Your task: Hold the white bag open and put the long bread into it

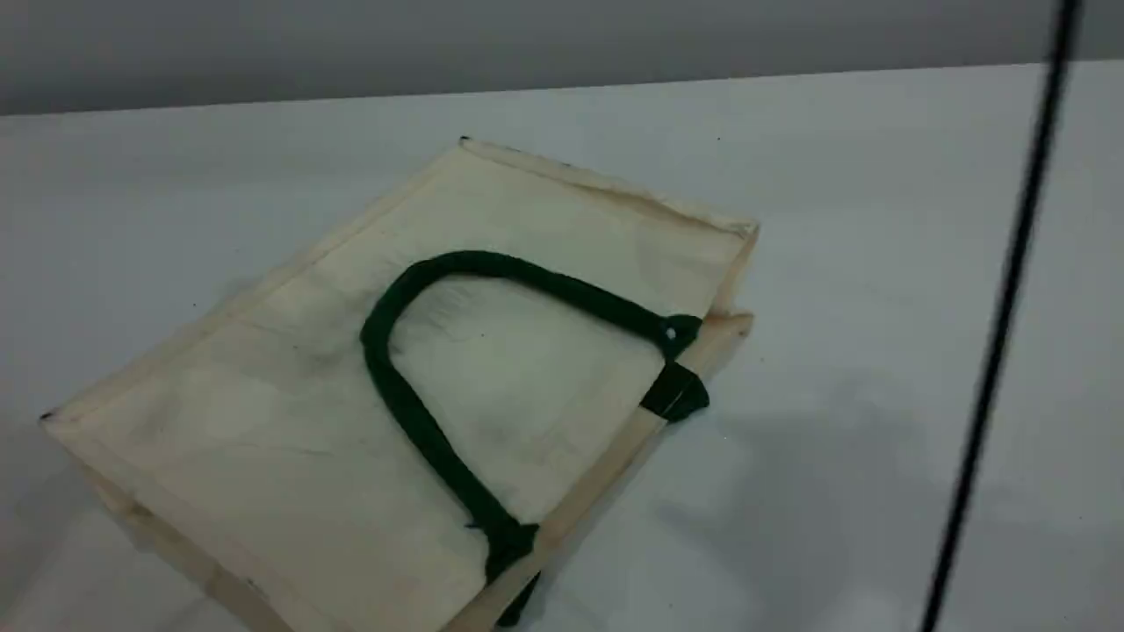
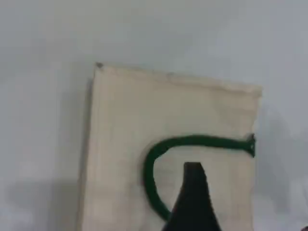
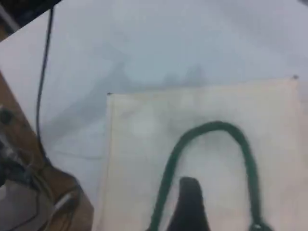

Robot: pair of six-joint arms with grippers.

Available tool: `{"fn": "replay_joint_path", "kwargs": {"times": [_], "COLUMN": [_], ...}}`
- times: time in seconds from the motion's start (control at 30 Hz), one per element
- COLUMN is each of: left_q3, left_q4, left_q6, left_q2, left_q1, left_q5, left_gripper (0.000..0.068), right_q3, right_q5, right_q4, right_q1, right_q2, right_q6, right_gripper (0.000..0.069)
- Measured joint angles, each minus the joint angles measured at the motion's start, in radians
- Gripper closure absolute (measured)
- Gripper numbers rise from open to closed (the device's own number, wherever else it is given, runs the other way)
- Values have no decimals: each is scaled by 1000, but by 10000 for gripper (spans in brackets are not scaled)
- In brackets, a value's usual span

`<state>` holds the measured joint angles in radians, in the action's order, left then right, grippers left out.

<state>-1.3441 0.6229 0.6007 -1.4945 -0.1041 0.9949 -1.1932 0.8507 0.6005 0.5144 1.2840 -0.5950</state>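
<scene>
— Jaws first: how do they stand?

— On the right gripper (image 3: 190, 204) they are spread wide, with nothing between them. On the left gripper (image 2: 193, 199) I cannot tell. Only one dark fingertip shows at the bottom of its wrist view, and nothing hangs from it.

— Where is the bag relative to them?

— Beneath both. Each wrist camera looks down on the white bag (image 1: 263, 421). In both views the fingertip appears over the cloth, inside the arch of the handle. Neither touches the cloth.

— How does the bag lie?

— It lies flat on its side on a pale grey table (image 1: 878, 219), turned at a slant in the scene view. Its layers are pressed together along the mouth edge.

— And the smaller details?

— A thick dark green handle (image 1: 399, 395) is folded back onto the bag's upper face, with both ends fastened at the mouth edge. A green tab (image 1: 676, 397) sits on that same edge. Right of the bag, well apart, a thin black cable (image 1: 1001, 325) crosses the scene view from top to bottom.
</scene>
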Motion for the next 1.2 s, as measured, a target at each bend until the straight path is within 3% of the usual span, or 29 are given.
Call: {"fn": "replay_joint_path", "kwargs": {"times": [0.17, 0.47, 0.6, 0.77, 0.93, 1.2], "left_q3": [0, 6, 6, 21, 117, 393], "left_q4": [3, -1, -42, -50, -47, -47], "left_q6": [0, -10, -77, -124, -144, -142], "left_q2": [113, 373, 479, 557, 626, 822], "left_q1": [0, 0, 0, 0, 0, 0], "left_q5": [18, 25, 55, 125, 210, 134], "left_gripper": [168, 168, 168, 168, 168, 168], "right_q3": [0, -1, -1, 14, 109, 392], "right_q5": [12, 169, 267, 334, 344, 188], "right_q4": [-139, -428, -548, -601, -601, -581], "right_q1": [0, 0, 0, 0, 0, 0], "right_q2": [-127, -413, -543, -695, -834, -1004], "right_q6": [126, 411, 525, 544, 543, 538], "right_gripper": [185, 223, 223, 223, 223, 223]}}
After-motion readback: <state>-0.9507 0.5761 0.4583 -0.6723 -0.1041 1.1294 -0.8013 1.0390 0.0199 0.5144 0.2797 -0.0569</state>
